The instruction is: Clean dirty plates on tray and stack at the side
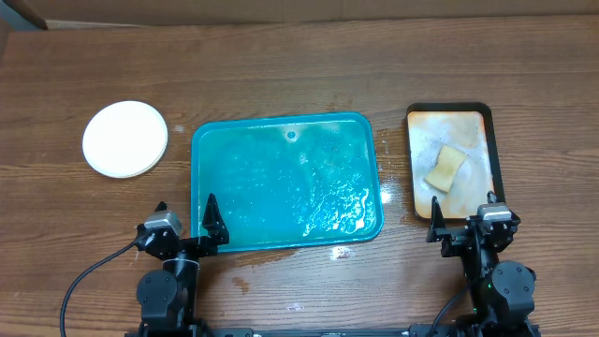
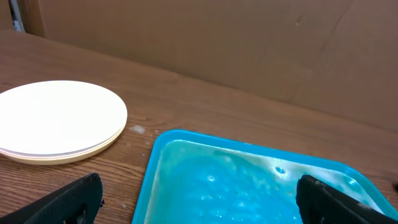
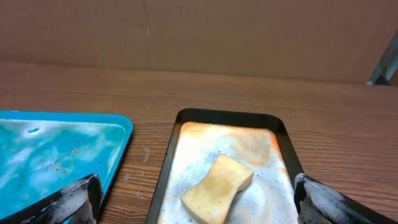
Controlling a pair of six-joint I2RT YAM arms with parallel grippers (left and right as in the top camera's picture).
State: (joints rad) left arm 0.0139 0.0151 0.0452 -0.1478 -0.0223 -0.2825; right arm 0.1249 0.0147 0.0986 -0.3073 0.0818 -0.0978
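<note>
I am looking at the left gripper (image 1: 187,213) first. Its jaws are standing wide apart with nothing between them, and it is hovering at the near left corner of the teal tray (image 1: 285,120), one finger over the tray's rim and the other over bare table (image 1: 281,56). The right gripper (image 1: 463,220) is likewise gaping and gripping nothing, and it is hanging just at the near end of the narrow black-rimmed tray (image 1: 449,108).

The teal tray is sitting mid-table with its long axis running left to right, roughly along the table's near edge and turned slightly off square. Its surface is glistening with water, and a small hole (image 1: 292,135) is showing near the middle of its far rim. No plate is lying on it. A little water (image 1: 342,251) is beading on the wood by its near right corner.

The plates (image 1: 125,139) are resting in one stack toward the table's left edge, apart from the teal tray's far left corner. From the left wrist I am seeing a white one on top and a pale yellowish rim beneath; being round, they are pointing no particular way.

The narrow tray is lying near-to-far, right of the teal tray, and a yellow sponge (image 1: 445,168) is lying aslant inside it.
</note>
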